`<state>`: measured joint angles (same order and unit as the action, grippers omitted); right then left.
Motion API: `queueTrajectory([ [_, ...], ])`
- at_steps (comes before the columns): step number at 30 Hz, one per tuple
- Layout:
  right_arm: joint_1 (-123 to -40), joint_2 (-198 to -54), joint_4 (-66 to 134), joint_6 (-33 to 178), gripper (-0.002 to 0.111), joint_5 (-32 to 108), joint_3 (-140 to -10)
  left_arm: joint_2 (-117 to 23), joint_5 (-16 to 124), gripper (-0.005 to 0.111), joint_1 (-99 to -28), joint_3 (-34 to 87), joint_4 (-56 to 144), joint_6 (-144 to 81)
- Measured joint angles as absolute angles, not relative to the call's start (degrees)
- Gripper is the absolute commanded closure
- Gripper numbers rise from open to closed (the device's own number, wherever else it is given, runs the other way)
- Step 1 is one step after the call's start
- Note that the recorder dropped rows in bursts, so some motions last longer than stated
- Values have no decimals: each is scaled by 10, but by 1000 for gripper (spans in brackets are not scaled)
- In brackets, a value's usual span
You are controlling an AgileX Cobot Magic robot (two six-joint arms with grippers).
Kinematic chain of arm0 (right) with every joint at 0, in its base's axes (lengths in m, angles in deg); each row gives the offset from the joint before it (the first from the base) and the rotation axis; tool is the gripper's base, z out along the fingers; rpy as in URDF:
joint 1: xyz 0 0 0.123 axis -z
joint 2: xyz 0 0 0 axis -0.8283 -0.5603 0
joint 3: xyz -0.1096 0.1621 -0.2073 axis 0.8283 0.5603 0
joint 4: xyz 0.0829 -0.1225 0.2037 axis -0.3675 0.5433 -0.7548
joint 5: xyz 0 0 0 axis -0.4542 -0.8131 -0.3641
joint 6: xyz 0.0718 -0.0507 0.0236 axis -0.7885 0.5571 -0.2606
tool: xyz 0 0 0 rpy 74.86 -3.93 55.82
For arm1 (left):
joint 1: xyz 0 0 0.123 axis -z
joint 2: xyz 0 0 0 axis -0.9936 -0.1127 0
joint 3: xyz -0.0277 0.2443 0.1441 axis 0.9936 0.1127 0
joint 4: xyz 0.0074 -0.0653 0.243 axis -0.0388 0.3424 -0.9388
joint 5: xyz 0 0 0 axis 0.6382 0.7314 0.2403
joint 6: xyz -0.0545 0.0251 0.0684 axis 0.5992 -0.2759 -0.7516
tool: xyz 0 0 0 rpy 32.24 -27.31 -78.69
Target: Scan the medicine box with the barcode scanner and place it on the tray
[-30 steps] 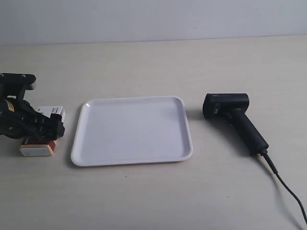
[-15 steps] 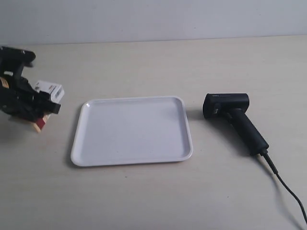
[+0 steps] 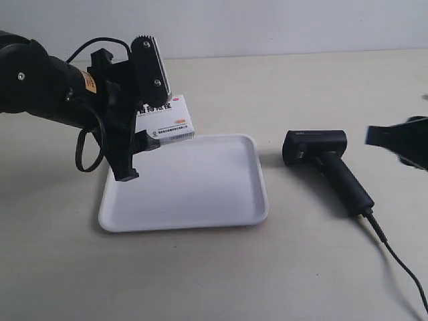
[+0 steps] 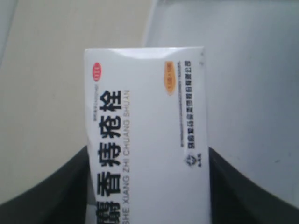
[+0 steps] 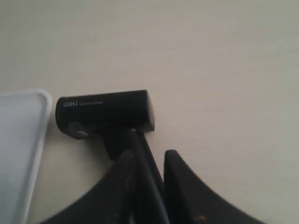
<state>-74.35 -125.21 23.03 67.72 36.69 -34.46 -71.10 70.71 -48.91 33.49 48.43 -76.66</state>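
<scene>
White carton: the medicine box (image 3: 166, 120) is held between the fingers of the left hand (image 3: 144, 124), raised off the desk (image 3: 200, 281) above the tray's far left corner; in the left wrist view the medicine box (image 4: 147, 140) fills the span between the two dark fingers (image 4: 46, 196), printed face up, with the tray (image 4: 252, 93) beyond it.

White plastic tray (image 3: 184, 184): lies flat on the desk below and beside the left hand, nothing on it.

Black barcode scanner (image 3: 324, 167): lies on its side on the desk, just beside the tray edge farthest from the left hand, cable (image 3: 398, 264) trailing away. Its handle is seen in the right wrist view between the narrowly parted fingers of the right hand (image 5: 147, 186), the barcode scanner (image 5: 110, 114) head ahead of them; contact cannot be told.

Change from half a second ago: the box has been carried from beside the tray to above its corner, and the right hand (image 3: 401, 140), blurred, has entered beside the scanner.

Left arm (image 3: 40, 83): reaches in over the desk, wrist bent downward.
</scene>
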Motion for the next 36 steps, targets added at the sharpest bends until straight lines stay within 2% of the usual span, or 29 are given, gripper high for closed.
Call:
queueTrajectory([
  [4,-773,-1379,231,700,37,358,-417,-711,709,107,-487,335,512,-780],
  [6,-783,-1418,231,722,30,350,-442,-711,709,107,-487,335,517,-781],
  [14,-791,-1528,249,762,29,346,-489,-711,709,107,-487,335,528,-781],
  [16,-791,-1547,257,764,33,349,-491,-712,709,107,-487,335,530,-781],
  [18,-791,-1561,268,765,47,358,-492,-718,709,107,-487,335,532,-782],
  [23,-791,-1571,278,772,93,367,-492,-746,708,107,-487,335,532,-792],
  [25,-791,-1570,279,776,108,366,-492,-760,704,107,-487,335,532,-797],
  [33,-796,-1479,294,778,108,269,-492,-778,689,107,-491,335,534,-808],
  [36,-827,-1422,303,791,108,226,-488,-781,687,107,-491,335,534,-810],
])
